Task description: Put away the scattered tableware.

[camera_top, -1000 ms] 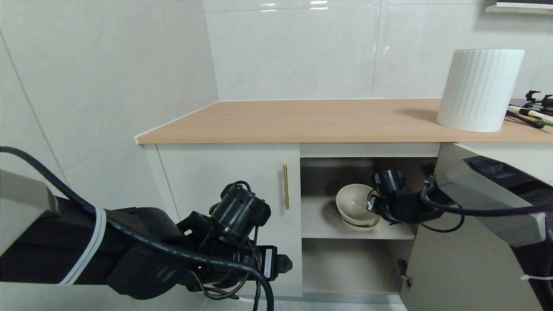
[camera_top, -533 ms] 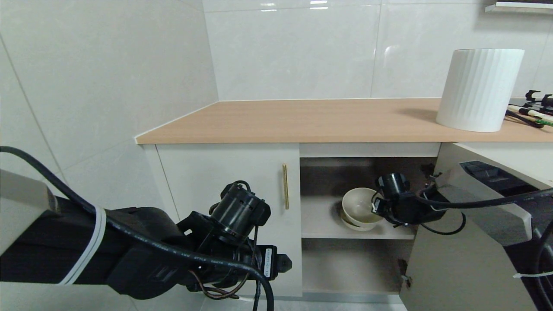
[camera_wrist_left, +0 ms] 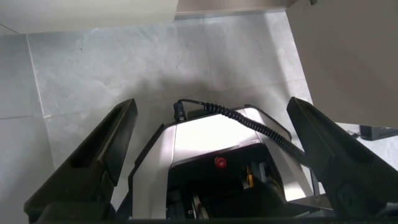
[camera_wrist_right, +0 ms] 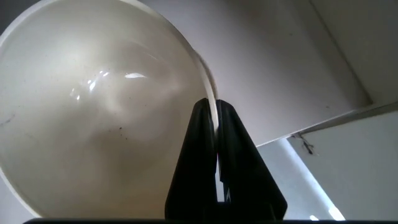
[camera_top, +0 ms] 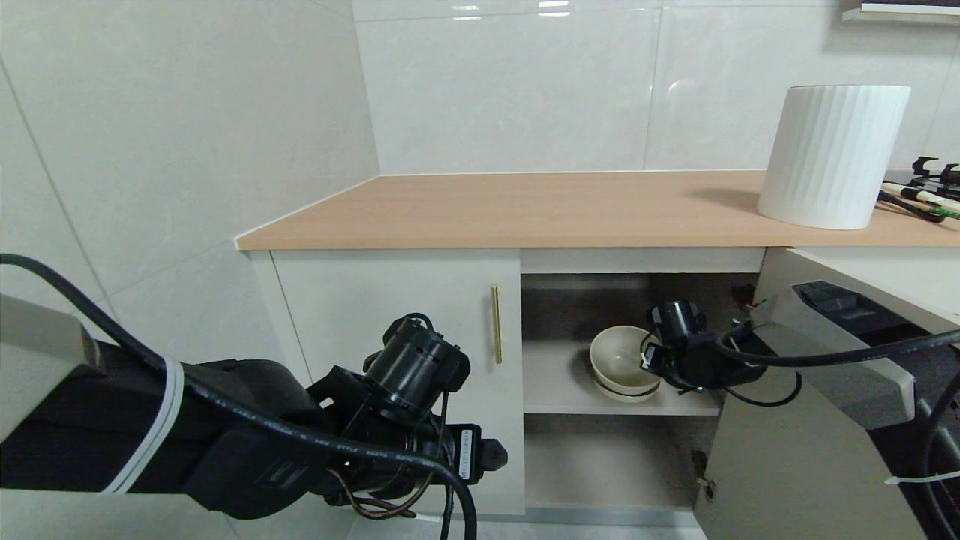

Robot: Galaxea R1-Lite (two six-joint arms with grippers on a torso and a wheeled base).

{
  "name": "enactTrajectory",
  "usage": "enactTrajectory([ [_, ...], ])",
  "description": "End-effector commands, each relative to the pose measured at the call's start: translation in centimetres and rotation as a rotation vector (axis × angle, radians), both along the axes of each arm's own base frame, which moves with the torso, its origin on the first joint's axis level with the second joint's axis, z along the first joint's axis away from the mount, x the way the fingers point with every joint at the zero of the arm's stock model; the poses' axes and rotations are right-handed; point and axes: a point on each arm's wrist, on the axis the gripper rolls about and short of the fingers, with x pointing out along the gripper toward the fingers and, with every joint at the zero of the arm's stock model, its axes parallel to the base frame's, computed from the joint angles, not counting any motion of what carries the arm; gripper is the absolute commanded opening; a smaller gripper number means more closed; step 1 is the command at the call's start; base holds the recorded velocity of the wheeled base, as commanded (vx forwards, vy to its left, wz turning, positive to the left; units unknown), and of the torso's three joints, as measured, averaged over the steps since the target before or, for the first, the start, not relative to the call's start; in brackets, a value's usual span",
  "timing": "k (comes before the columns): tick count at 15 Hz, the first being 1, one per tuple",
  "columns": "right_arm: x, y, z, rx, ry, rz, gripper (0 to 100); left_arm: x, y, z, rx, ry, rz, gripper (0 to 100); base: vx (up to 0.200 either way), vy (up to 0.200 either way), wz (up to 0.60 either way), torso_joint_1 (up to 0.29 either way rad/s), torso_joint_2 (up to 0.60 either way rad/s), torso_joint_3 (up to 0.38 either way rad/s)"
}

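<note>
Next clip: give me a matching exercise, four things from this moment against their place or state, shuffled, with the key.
1 bowl
2 white ribbed canister
3 left claw
4 left cabinet door

A shut
B on the countertop
C open, over the floor
D rim pinched by the right claw

Pairs: 1-D, 2-B, 3-C, 4-A

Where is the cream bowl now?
Head view, right of centre: the bowl tilts over the cabinet shelf, rim pinched by the right gripper.
</note>
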Motion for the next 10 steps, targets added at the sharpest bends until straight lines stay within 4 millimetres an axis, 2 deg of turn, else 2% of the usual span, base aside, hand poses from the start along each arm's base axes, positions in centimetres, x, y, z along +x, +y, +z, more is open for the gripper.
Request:
enactTrajectory([
  [1,0.17,0.03,-0.1,-0.003,-0.004,-0.003,0,0.0,0.01,-0.01,0.002,-0.001,0.002,100,0.0,0.0,0.0,0.0,0.0,0.0],
  [2,0.16,0.03,-0.17,-0.003,-0.003,-0.003,0,0.02,0.01,-0.05,0.004,-0.001,0.005,100,0.0,0.0,0.0,0.0,0.0,0.0],
  [3,0.15,0.09,-0.17,-0.004,-0.003,-0.003,100,0.01,0.02,-0.01,0.003,-0.002,0.005,100,0.0,0.0,0.0,0.0,0.0,0.0],
  [10,0.0,0.13,0.0,-0.001,-0.004,-0.004,100,0.01,0.26,0.42,-0.006,-0.013,0.011,100,0.0,0.0,0.0,0.0,0.0,0.0],
])
